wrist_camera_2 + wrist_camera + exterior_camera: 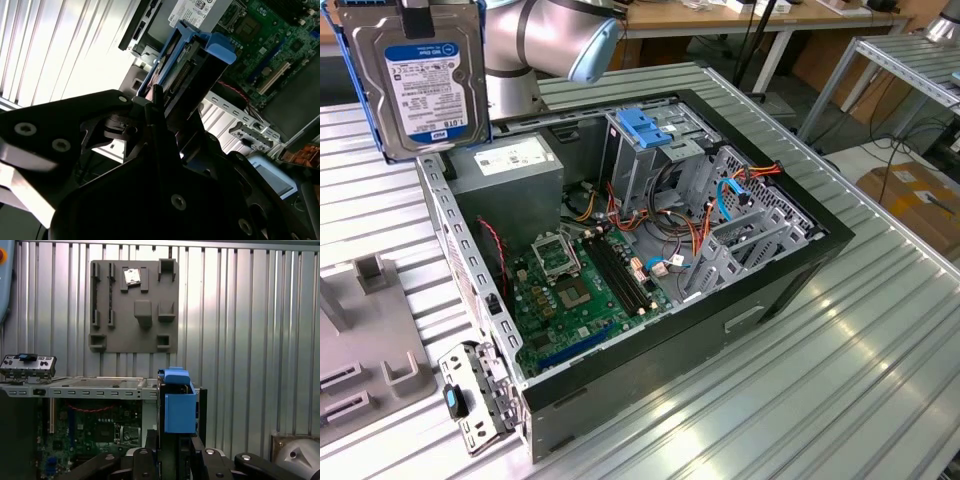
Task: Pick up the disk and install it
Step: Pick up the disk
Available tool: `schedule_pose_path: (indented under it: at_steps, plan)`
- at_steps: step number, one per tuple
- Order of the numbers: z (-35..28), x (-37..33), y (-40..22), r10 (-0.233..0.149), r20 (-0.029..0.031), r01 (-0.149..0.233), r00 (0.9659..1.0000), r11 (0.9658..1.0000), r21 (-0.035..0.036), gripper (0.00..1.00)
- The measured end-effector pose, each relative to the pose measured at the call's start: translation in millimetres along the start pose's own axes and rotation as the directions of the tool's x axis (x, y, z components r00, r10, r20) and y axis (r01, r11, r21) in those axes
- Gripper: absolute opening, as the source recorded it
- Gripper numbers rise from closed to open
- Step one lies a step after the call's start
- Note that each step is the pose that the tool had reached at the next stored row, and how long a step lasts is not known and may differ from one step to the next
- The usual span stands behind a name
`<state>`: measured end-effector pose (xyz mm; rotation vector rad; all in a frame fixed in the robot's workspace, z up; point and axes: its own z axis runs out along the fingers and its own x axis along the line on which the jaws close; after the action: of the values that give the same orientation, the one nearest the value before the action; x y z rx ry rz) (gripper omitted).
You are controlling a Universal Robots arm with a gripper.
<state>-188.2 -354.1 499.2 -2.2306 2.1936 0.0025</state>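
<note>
The disk, grey metal with a white-and-blue label and blue side rails, hangs upright in the air at the exterior view's upper left, above the rear corner of the open computer case. My gripper is shut on its top edge. In both wrist views the black fingers clamp the disk by its flat faces. In the second wrist view the disk hangs over the case edge, with the motherboard beyond it.
Inside the case stand a grey drive cage with a blue latch, a power-supply box, the motherboard and loose cables. A grey fixture plate lies on the ribbed metal table beside the case. The arm stands behind.
</note>
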Motion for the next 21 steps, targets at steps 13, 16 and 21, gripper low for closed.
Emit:
schedule_pose_path:
  at_steps: [13,16,21]
  plan:
    - [0.2,0.5,-24.2,0.0,0.0001,0.0,1.0,1.0,0.0001,0.35]
    - [0.2,0.4,-24.4,0.0,0.0001,0.0,1.0,1.0,0.0001,0.35]
    - [0.2,0.4,-24.5,0.0,0.0001,0.0,1.0,1.0,0.0001,0.35]
